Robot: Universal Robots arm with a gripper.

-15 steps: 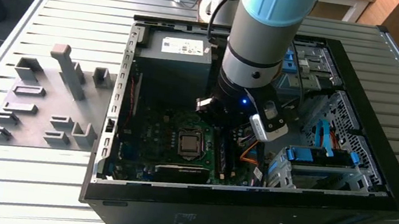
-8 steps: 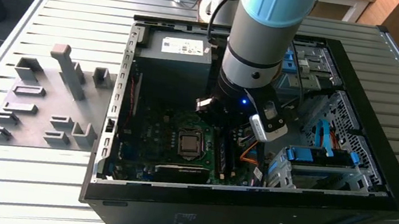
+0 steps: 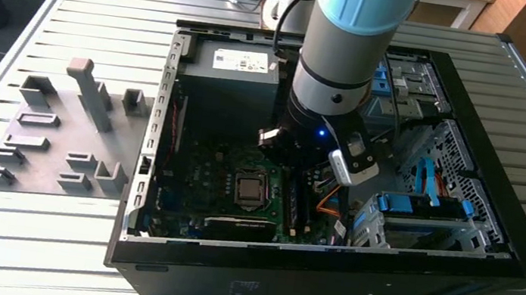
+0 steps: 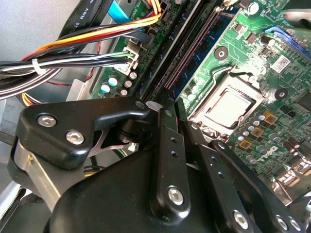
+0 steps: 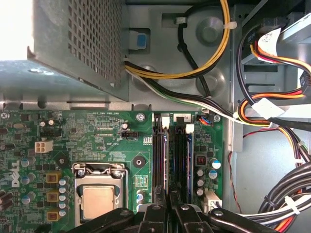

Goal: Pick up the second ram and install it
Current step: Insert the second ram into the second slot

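Cables (image 5: 272, 114) beside memory slots (image 5: 172, 160)

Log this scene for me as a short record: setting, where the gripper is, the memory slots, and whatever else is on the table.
setting: open computer case lying on a slatted metal table
arm: reaching down into the case
gripper: just above the memory slots, beside the CPU socket
second ram: a stick seems to stand edge-on in the slots; whether it is this one, cannot tell
power supply: in the case's far corner
grey fixture blocks: on the table, at the exterior view's left
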